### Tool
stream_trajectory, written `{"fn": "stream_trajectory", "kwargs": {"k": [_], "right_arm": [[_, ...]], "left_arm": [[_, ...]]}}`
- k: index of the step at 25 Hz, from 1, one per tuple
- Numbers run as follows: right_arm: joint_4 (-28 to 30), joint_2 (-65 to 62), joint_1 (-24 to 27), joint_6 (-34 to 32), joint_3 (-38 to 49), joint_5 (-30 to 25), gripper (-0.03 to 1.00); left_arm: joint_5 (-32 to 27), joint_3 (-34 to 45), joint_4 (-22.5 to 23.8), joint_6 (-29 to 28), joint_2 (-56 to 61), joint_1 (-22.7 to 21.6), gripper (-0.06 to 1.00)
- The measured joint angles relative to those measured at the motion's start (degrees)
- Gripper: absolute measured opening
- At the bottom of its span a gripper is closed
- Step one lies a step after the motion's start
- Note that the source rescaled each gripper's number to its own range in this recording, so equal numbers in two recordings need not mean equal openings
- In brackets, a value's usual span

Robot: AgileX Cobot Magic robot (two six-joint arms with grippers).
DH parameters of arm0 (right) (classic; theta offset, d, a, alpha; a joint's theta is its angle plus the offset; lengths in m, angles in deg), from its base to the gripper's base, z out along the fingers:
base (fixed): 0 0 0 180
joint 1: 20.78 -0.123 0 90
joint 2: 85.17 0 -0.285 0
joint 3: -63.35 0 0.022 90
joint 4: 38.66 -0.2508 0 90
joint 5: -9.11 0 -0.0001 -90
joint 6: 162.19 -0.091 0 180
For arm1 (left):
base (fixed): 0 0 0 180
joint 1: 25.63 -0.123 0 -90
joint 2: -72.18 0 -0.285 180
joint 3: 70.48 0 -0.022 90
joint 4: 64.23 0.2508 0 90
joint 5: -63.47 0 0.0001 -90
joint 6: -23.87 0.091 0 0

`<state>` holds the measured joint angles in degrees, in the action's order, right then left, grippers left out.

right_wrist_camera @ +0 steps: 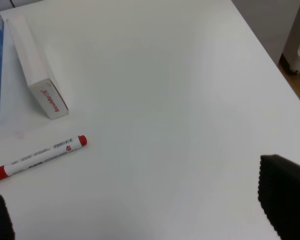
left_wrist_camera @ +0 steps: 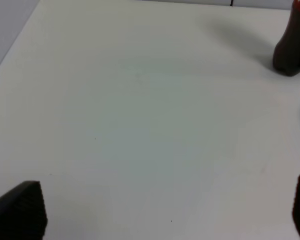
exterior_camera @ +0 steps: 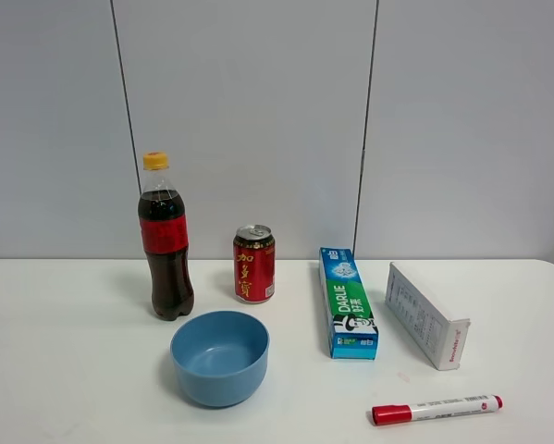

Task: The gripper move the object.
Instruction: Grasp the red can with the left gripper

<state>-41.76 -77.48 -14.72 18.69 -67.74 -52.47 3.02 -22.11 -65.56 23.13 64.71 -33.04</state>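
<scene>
Likely nearer: left end effector point(left_wrist_camera: 160, 212), jaws spread wide, nothing held. Red can point(exterior_camera: 254, 264) stood upright on counter point(exterior_camera: 64, 370), left of centre, just beside cola bottle point(exterior_camera: 166, 242), behind blue bowl point(exterior_camera: 220, 357). Left wrist view caught bottle base only; can lay out of frame. Right end effector point(right_wrist_camera: 142, 212) likewise wide and empty, near marker point(right_wrist_camera: 37, 156), well apart from can.

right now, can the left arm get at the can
Probably yes, from above: nothing covers the can. The bottle stands beside it and the bowl in front, so a low approach looks tight. The left pincer is open.
</scene>
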Motion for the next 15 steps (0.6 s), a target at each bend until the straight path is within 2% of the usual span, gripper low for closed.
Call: {"fn": "stream_trajectory", "kwargs": {"k": [5,9,10,13,15], "right_arm": [[0.0,0.0,0.0,0.0,0.0,0.0,1.00],[0.0,0.0,0.0,0.0,0.0,0.0,1.00],[0.0,0.0,0.0,0.0,0.0,0.0,1.00],[0.0,0.0,0.0,0.0,0.0,0.0,1.00],[0.0,0.0,0.0,0.0,0.0,0.0,1.00]], "left_arm": [[0.0,-1.0,-0.3,0.0,-1.7,0.0,1.00],[1.7,-8.1,-0.6,2.8,-11.3,0.0,1.00],[3.5,-12.6,-1.0,4.6,-17.5,0.0,1.00],[7.2,-19.1,-5.0,8.8,-27.1,0.0,1.00],[9.8,-22.2,-10.2,12.4,-33.0,0.0,1.00]]}}
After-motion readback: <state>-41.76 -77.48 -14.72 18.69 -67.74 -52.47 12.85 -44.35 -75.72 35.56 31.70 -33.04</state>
